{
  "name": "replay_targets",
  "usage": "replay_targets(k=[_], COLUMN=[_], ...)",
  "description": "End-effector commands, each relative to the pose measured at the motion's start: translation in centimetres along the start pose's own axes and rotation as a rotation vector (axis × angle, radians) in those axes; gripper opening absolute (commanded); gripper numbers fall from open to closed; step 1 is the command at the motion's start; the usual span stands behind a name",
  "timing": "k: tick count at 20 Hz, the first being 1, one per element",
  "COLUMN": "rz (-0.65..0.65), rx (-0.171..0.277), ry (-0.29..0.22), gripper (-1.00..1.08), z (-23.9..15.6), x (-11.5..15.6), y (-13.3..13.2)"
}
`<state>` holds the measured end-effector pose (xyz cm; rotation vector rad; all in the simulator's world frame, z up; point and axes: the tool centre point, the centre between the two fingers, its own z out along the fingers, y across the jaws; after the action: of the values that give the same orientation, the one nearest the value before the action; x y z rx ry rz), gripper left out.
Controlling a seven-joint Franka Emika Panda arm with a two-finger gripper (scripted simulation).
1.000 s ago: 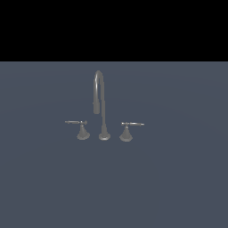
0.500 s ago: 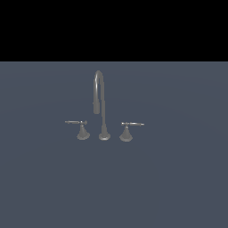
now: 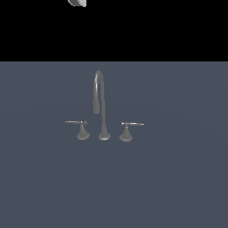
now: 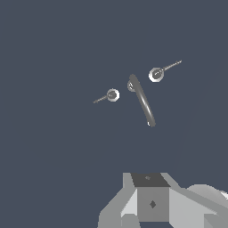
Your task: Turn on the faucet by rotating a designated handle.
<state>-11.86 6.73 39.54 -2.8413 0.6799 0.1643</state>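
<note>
Exterior view, what changed: a pale grey bit of the robot arm (image 3: 77,2) now pokes in at the top edge, over the black background. Half a second back and a full second back that spot was plain black, so the arm is only just coming in.
Meaning for the task: my read is we're at the very start, still approach. Nothing is near the faucet, the handle is untouched, so no turning done yet.
Surface: flat blue-grey floor (image 3: 178,187), nothing else on it that I can see.
Faucet (image 3: 103,107): small grey metal set around the middle of the floor, well clear of every edge. Same place as in both earlier shots.
Spout: tall thin gooseneck, tip drooping toward the exterior view's left.
Handle (image 3: 78,125): thin lever on a little flared cone base, on the spout-tip side, lever lying level and pointing away from the spout.
Twin lever (image 3: 129,127): mirror copy on the other side, leave it alone.
Gripper (image 4: 153,202): wrist view shows the grey body, high above the faucet. I can't tell if the fingers are spread or closed.
</note>
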Motion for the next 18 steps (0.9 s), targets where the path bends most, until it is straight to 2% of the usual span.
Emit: replay_targets(k=[1, 10, 18], rz=[0.072, 0.338, 0.58], rx=[0.01, 0.01, -0.018], ry=[-0.016, -0.048, -0.034], gripper=[-1.0, -1.0, -1.0], z=[1.8, 8.9, 15.9], x=[1.2, 5.0, 7.8], y=[-1.2, -4.9, -7.2])
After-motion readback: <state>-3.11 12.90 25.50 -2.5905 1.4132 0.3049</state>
